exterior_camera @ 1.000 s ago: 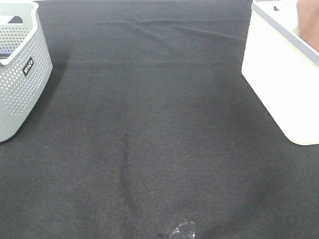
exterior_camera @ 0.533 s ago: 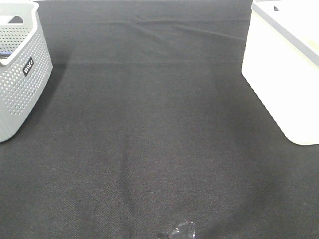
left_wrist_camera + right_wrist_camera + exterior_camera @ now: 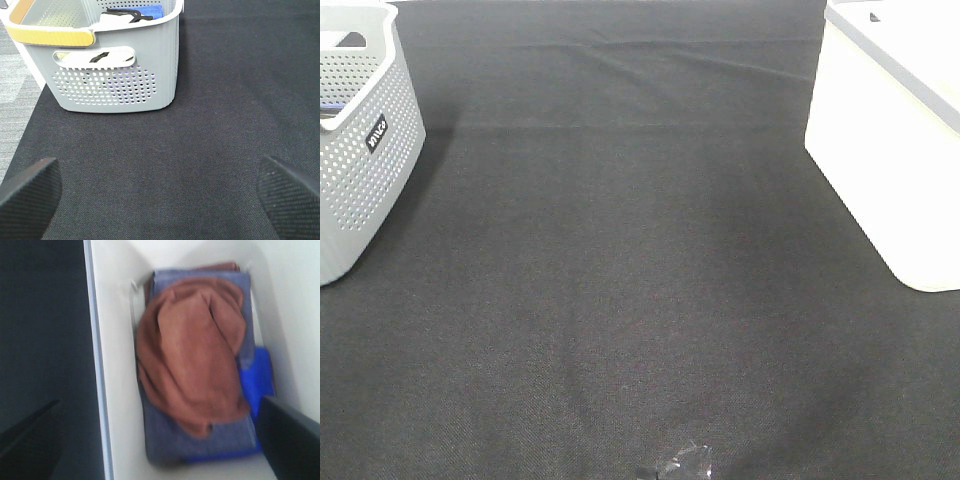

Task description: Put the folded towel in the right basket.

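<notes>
The soft, light brown towel (image 3: 192, 352) lay bunched in the white basket (image 3: 880, 160) at the desk's (image 3: 620, 250) far right corner, easiest to pinch by a top fold, and both tools hung released, grasping nothing.

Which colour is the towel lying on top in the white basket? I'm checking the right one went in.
Reddish brown towel, atop a grey-blue one; clearest in the right wrist view.

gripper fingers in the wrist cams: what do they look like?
Left gripper: two black fingers with rounded tips and a fine woven or ribbed texture. Right gripper: the same dark fingers, too blurred to show texture. No cables or markings show; neither arm appears in the high view.
</notes>
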